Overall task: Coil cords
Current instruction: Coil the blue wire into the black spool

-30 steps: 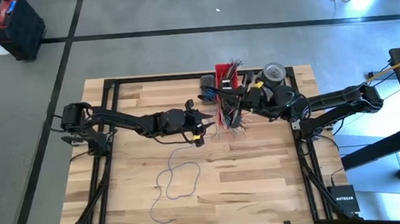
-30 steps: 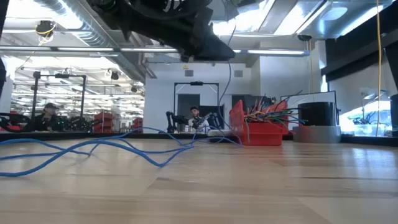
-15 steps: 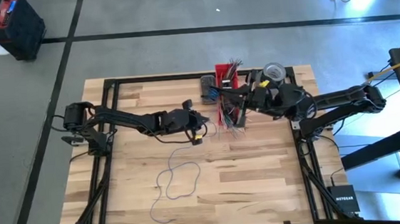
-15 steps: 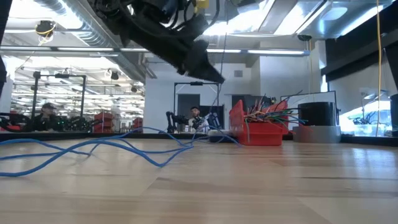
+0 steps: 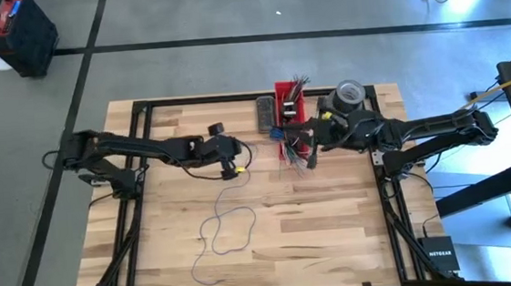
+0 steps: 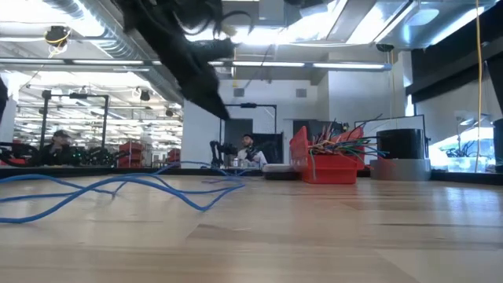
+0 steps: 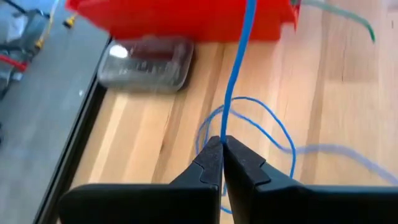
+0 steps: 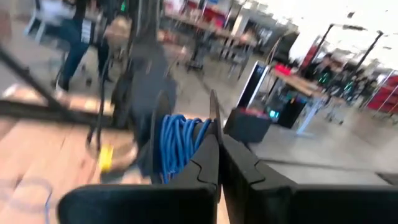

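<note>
A thin blue cord (image 5: 226, 232) lies in loose loops on the wooden table (image 5: 335, 219); the low view shows it as a wavy blue cord (image 6: 118, 187). My left gripper (image 5: 242, 151) hangs over the table's middle, tipped down and shut on a stretch of this cord. My right gripper (image 5: 300, 146) is beside the red bin (image 5: 289, 108), pointing level and shut. A bundle of blue cord loops (image 8: 180, 146) sits against its fingers. My left gripper pinches a single strand of the blue cord (image 7: 224, 127) between its two fingertips, slanting down from the table's left. The cord runs straight and taut from the fingers past the red bin (image 7: 180, 18); below them it drops slack onto the table. My right gripper is shut with the blue cord loops (image 8: 177, 140) gathered against one side of its fingers, lifted clear of the table. Where the fingers grip the loops is hidden by the gripper itself.
The red bin holds a bunch of short multicoloured wire ends (image 6: 338, 143). A flat grey tin (image 7: 146, 62) lies next to it, and a grey tape roll (image 5: 350, 92) stands at the far right. Bare wood spreads across the near right of the table.
My left gripper has shut on the blue cord, tipped downward and drawn back toward the table's left edge. The cord's strands near the red bin have slid left with it. The loops on the near part of the table have stayed where they were.
</note>
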`<act>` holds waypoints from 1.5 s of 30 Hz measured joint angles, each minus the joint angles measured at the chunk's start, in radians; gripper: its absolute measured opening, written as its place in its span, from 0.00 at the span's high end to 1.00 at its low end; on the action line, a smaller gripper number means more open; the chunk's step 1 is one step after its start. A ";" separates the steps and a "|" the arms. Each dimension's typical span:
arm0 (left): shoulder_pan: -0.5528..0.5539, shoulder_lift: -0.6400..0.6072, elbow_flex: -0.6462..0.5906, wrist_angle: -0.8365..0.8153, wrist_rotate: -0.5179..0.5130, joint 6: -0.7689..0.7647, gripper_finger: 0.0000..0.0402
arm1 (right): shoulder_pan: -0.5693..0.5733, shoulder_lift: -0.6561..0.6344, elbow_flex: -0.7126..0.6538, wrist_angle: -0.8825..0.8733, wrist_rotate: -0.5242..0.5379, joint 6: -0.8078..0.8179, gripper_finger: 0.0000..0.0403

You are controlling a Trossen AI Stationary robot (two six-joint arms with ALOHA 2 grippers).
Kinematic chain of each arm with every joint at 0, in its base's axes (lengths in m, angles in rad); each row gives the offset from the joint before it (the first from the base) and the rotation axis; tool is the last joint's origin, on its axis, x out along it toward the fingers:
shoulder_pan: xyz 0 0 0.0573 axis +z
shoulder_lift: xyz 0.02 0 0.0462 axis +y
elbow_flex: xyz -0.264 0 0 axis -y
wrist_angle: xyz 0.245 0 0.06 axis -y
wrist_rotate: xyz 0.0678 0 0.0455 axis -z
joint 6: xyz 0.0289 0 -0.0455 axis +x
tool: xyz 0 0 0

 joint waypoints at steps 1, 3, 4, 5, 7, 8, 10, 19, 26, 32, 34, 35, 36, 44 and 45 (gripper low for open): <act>0.000 -0.019 0.000 -0.031 0.000 -0.014 1.00 | 0.000 0.000 0.000 -0.029 -0.001 0.002 0.98; 0.000 -0.061 0.000 -0.082 0.000 -0.033 1.00 | 0.000 0.002 0.000 -0.086 -0.005 0.008 0.98; 0.000 -0.079 0.000 -0.102 0.000 -0.045 1.00 | 0.000 0.001 0.000 -0.112 -0.005 0.016 0.98; 0.000 -0.096 0.000 -0.110 0.000 -0.051 1.00 | 0.000 0.001 0.000 -0.137 -0.005 0.022 0.98; -0.005 -0.130 -0.004 -0.113 0.000 -0.058 1.00 | 0.000 0.002 0.000 -0.194 -0.004 0.035 0.98; -0.008 -0.149 -0.016 -0.097 0.000 -0.057 1.00 | 0.000 0.008 -0.003 -0.207 -0.004 0.045 0.98; -0.012 -0.186 -0.047 -0.061 0.001 -0.050 1.00 | 0.000 0.013 -0.014 -0.230 -0.006 0.060 0.98; 0.026 -0.407 -0.206 0.075 0.002 -0.116 1.00 | -0.001 0.057 -0.084 -0.245 -0.026 0.088 0.98; 0.094 -0.529 -0.283 0.086 -0.011 -0.228 1.00 | -0.001 0.069 -0.081 -0.180 -0.101 0.101 0.98; 0.086 -0.575 -0.294 0.170 0.105 -0.262 1.00 | -0.001 0.120 -0.083 -0.260 0.027 0.078 0.98; 0.069 -0.571 -0.294 0.212 0.188 -0.262 1.00 | -0.001 0.159 -0.083 -0.257 0.095 0.054 0.98; 0.060 -0.562 -0.294 0.233 0.217 -0.262 1.00 | -0.001 0.182 -0.083 -0.249 0.136 0.040 0.98; 0.052 -0.559 -0.294 0.253 0.246 -0.261 1.00 | -0.001 0.209 -0.083 -0.226 0.183 0.023 0.98; -0.004 -0.523 -0.294 0.401 0.293 -0.237 1.00 | -0.001 0.419 -0.083 -0.055 0.385 -0.112 0.98; -0.010 -0.523 -0.294 0.417 0.293 -0.234 1.00 | -0.001 0.442 -0.082 -0.026 0.390 -0.123 0.98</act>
